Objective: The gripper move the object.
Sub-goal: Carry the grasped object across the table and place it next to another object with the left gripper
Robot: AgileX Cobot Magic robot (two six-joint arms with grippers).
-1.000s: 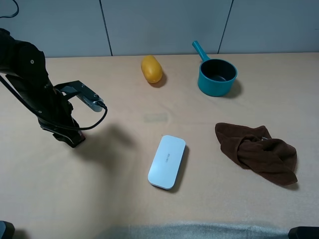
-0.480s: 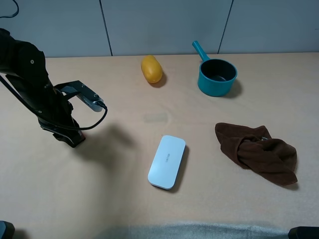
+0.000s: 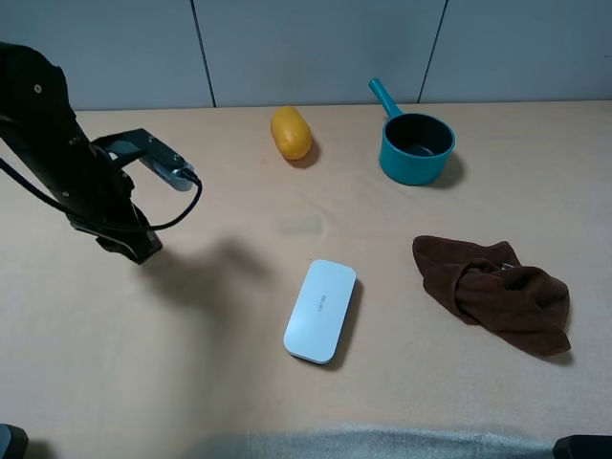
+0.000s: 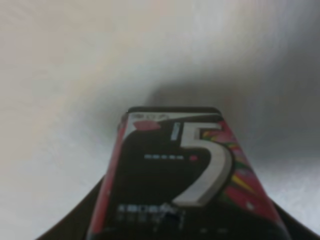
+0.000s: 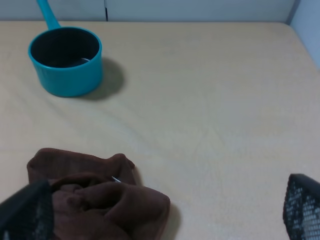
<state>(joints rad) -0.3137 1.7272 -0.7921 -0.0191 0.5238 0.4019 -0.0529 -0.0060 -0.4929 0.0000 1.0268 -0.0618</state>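
- Black and cable-draped, the left tool [image 3: 134, 247] points down over the beige tabletop [image 3: 191, 402] in the high view. What it grips is too small to make out from there.
- Off to its side, toward the middle of the tabletop, lies a flat white case [image 3: 321, 310]. Farther from the tool sit a yellow oval thing [image 3: 290, 132] and a teal pot [image 3: 416, 148]. A crumpled brown cloth [image 3: 497, 292] lies well past the case.
- In the left wrist view, this tool is clamped on a black box [image 4: 180, 175], red-edged with a large white "5". The box sticks out from between the dark fingers [image 4: 72, 227] that press on its two sides. A soft shadow lies on the tabletop past the box's far end.
- In the right wrist view, the right tool [image 5: 161, 212] has its jaws spread wide and grips nothing. Only its mesh-patterned fingertips [image 5: 301, 206] show. The cloth lies just ahead of it, and the pot is farther ahead, well apart from the cloth.
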